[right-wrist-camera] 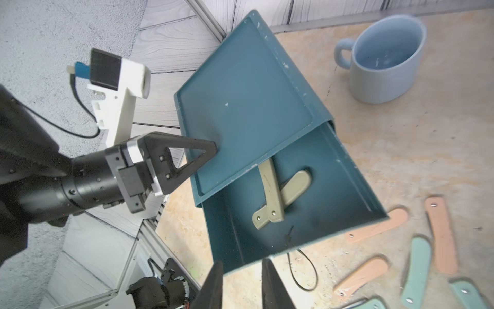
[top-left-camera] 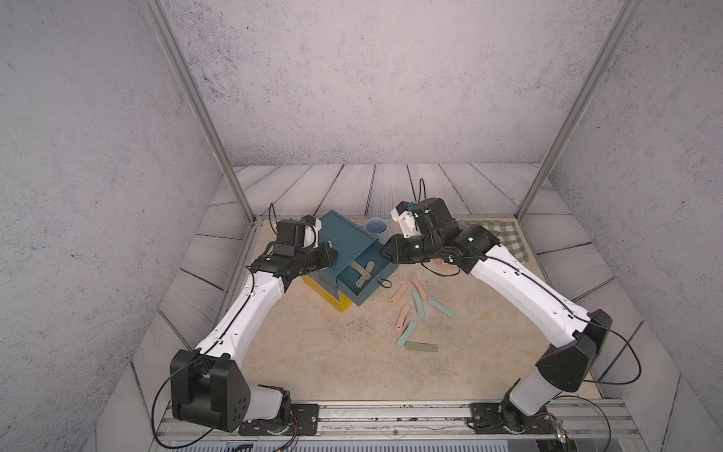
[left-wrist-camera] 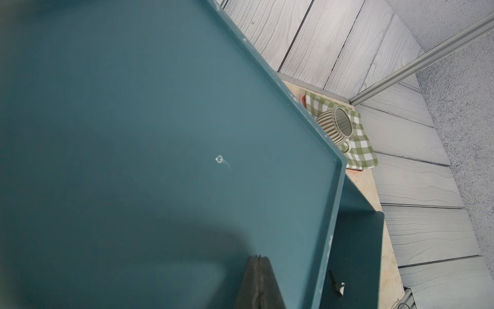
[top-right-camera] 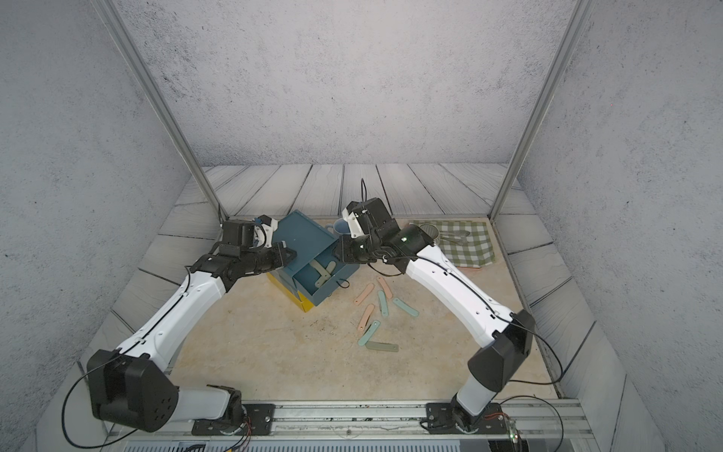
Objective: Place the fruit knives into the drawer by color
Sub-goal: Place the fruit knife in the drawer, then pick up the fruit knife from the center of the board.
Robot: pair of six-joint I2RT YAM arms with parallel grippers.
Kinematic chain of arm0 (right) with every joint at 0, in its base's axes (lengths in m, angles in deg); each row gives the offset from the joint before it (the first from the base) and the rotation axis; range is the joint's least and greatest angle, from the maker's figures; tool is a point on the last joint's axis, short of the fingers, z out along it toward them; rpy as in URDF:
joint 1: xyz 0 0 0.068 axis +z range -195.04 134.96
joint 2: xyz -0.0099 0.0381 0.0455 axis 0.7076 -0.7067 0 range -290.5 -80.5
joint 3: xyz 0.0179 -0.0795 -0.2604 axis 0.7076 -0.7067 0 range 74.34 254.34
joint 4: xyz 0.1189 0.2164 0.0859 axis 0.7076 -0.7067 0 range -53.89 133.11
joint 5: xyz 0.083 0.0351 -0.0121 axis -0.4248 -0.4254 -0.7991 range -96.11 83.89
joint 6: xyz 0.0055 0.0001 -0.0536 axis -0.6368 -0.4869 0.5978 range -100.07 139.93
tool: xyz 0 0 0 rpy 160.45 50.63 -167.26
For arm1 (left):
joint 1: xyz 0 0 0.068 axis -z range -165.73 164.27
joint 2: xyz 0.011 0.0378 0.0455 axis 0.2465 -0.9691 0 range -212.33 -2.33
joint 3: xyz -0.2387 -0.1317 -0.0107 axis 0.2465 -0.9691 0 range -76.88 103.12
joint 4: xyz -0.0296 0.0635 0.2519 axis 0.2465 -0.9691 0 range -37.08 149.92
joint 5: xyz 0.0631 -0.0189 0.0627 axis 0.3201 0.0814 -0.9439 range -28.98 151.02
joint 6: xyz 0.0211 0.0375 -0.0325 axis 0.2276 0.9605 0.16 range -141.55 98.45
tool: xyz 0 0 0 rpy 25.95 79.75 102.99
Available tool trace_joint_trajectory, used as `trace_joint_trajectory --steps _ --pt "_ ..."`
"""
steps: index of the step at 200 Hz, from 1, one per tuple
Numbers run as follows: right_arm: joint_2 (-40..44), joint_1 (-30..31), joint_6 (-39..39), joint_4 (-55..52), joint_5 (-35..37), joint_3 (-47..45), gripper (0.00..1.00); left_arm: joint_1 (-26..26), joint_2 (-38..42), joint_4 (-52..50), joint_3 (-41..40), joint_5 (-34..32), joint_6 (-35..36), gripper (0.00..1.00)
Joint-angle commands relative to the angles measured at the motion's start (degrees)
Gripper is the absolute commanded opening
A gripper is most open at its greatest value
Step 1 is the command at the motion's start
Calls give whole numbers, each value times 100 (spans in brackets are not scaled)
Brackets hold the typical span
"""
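1. Sorting looks roughly a fifth done: two olive knives (right-wrist-camera: 271, 192) lie crossed inside the pulled-out teal top drawer (right-wrist-camera: 347, 171) of the chest (top-left-camera: 344, 235)
2. Still to place are the third olive knife (top-left-camera: 421, 346), three pink knives (top-left-camera: 398, 293) and three mint knives (top-left-camera: 418, 303), all scattered on the desk (top-left-camera: 313, 352) near the open drawer; the yellow tiers (top-left-camera: 332, 301) appear shut
3. The left fingers (right-wrist-camera: 208, 147) are closed together on nothing, tips resting on the chest's top
4. The right fingers (right-wrist-camera: 270, 281) stand partly apart and empty, over the drawer's front wall, beside its black ring pull (right-wrist-camera: 302, 267)
5. No brand, label or writing can be read; small white marks on the arms are too small to make out
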Motion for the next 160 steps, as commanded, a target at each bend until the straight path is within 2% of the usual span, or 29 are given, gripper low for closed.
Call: trace_joint_trajectory --steps 1,24,45,80,119,160 --pt "400 14 321 -571 658 -444 31 -31 -90 -666 -161 -197 49 0" --pt "938 6 372 -974 1266 -1100 36 -30 -69 -675 -154 -206 43 0" --pt "1546 0 431 -1088 1525 -1976 44 -31 -64 -701 -145 -209 57 0" --pt "2193 -31 804 -1234 1293 -3426 56 -31 -86 -686 -148 -216 55 0" --pt "1886 -25 1063 -842 912 -4515 60 -31 -70 -658 -147 -225 34 0" --pt "1215 -20 1336 -437 859 -4828 60 -31 -68 -712 -141 -269 79 0"
